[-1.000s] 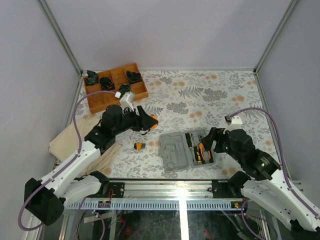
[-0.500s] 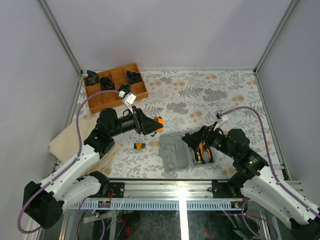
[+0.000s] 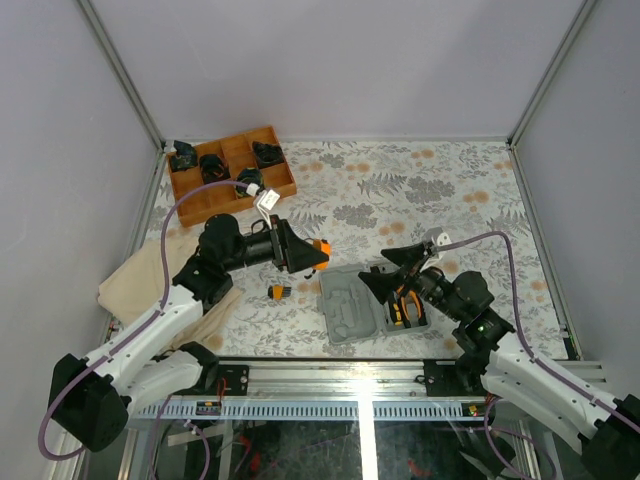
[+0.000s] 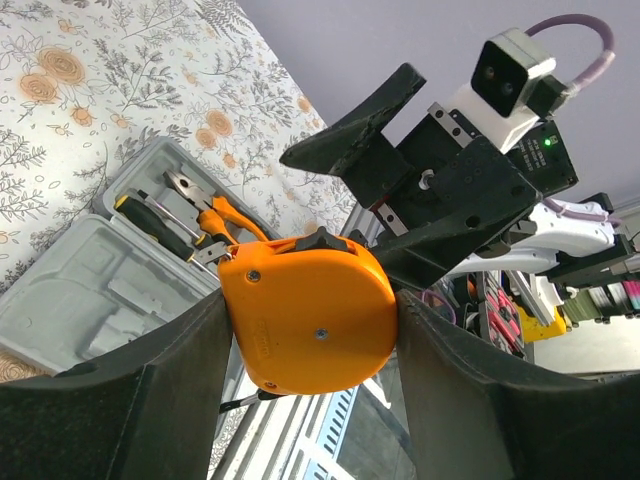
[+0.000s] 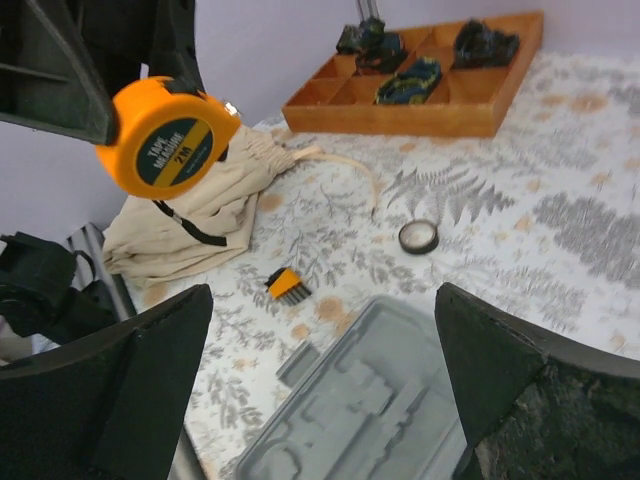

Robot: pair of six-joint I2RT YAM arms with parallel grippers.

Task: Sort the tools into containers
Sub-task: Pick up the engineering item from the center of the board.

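The orange tape measure (image 4: 305, 310) is up in the air, squeezed between the two fingers of the left gripper (image 3: 312, 254). It hangs just left of the grey case (image 3: 345, 312), which lies open on the table (image 3: 450, 190). Orange pliers (image 4: 218, 214) and a screwdriver (image 4: 160, 222) lie in the case's right half. The right gripper (image 3: 388, 270) is above the case, fingers spread wide, holding nothing. A small yellow-black bit (image 5: 286, 284) and a black ring (image 5: 418, 236) lie on the table nearby.
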